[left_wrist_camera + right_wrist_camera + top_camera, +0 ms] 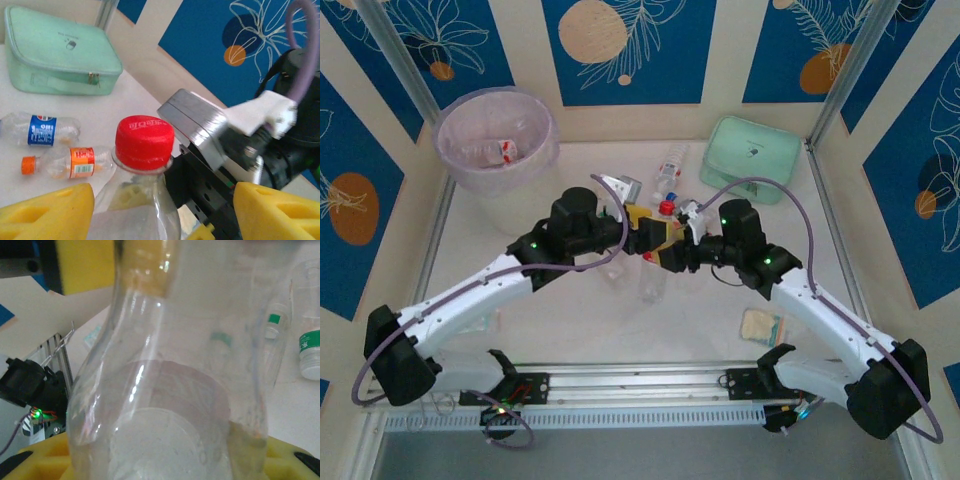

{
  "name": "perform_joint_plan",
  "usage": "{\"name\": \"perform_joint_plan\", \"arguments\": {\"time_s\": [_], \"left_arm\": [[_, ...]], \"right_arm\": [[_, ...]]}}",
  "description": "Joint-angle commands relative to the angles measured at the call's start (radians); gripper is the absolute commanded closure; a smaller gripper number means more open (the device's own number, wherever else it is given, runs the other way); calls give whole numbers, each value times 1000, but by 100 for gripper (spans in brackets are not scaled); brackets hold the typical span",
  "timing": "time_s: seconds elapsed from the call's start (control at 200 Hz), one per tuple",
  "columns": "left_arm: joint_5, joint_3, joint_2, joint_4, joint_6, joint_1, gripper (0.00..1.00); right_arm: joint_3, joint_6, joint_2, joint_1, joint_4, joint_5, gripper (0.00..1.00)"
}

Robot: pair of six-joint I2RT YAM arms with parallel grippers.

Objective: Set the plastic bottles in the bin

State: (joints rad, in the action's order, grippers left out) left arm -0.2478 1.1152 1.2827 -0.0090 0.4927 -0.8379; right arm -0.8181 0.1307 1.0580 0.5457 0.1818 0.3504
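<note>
Pinching the bottle [145, 145], the right hand [668, 258] holds it inside the spread left hand [164, 212].

Robot lab cell: aluminium frame [855, 70], printed backdrop panels [630, 40].
</note>
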Motion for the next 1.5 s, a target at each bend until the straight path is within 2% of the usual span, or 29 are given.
{"name": "perform_joint_plan", "arguments": {"time_s": [0.0, 0.105, 0.41, 0.515, 0.555, 0.64, 0.68, 0.795, 0.89, 1.006, 1.236, 1.416, 1.496], "left_arm": [[-21, 18, 24, 7, 12, 7, 31], [4, 9, 34, 17, 9, 8, 37], [22, 5, 50, 34, 0, 9, 67], [37, 10, 46, 25, -4, 18, 75], [42, 13, 43, 18, -6, 27, 77], [52, 27, 34, -5, -13, 52, 79], [54, 38, 30, -18, -22, 68, 80], [61, 112, 21, -92, -71, 132, 82], [56, 198, 18, -139, -126, 198, 83], [74, 321, 18, -176, -162, 307, 86], [80, 535, 38, -117, -191, 523, 88], [202, 650, 61, -112, -168, 693, 100], [221, 649, 71, -87, -119, 774, 100]], "right_arm": [[-10, -51, -13, 25, 12, -25, 75], [-10, -40, -13, 37, -22, -8, 75], [-11, 6, 15, 51, -100, 18, 75], [-28, 10, 32, 53, -89, 1, 69], [-36, 12, 38, 53, -81, -5, 62], [-50, 10, 49, 49, -60, -19, 28], [-60, 6, 52, 47, -45, -32, 16], [-81, 13, 39, 18, 26, -78, 0], [-67, 75, 17, -32, 31, -67, 1], [-36, 119, -9, -57, 30, -113, 1], [-19, 140, -11, -82, 85, -141, 1], [-20, 140, 5, -93, 88, -146, 1], [-20, 146, 15, -99, 89, -137, 1]]}}
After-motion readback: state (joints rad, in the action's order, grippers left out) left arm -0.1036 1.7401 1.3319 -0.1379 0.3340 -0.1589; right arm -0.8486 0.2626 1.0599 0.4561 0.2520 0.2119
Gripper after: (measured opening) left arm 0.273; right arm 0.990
